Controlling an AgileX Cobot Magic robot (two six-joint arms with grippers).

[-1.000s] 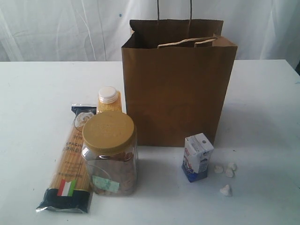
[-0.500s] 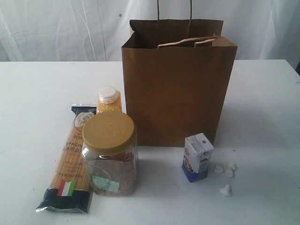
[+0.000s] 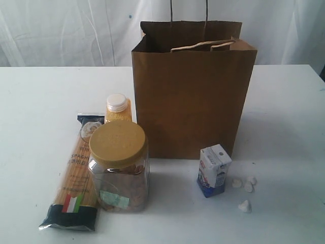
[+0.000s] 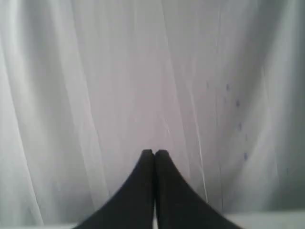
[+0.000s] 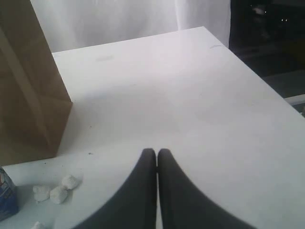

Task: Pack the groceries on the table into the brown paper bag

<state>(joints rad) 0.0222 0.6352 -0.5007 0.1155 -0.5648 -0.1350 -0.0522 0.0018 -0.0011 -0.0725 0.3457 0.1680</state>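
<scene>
The brown paper bag stands upright at the middle of the bench, toward its far side. Its mouth is open, one flat handle is folded down across the opening and the other rises behind it.

The groceries in view sit nearer than the bag:
- **Left group:** The long spaghetti packet lies flat at near left. The gold-lidded clear jar stands just beside its right edge. The yellow-grain bottle stands behind the jar, near the bag's left wall.
- **Right side:** The small white-blue carton stands by itself in front of the bag's near right corner. A few small white lumps lie just to its right.

Bare bench stretches wide to the left of the bag and to its right. The far edge of the bench meets a white curtain.

The left pincer has its tips pressed together on nothing and points at the curtain folds. The right pincer is likewise pressed together and empty. It hangs over open bench to the right of the bag, with the lumps and carton to its left. In its wrist view the bench's right edge and far right corner show, with a dark drop beyond.
</scene>
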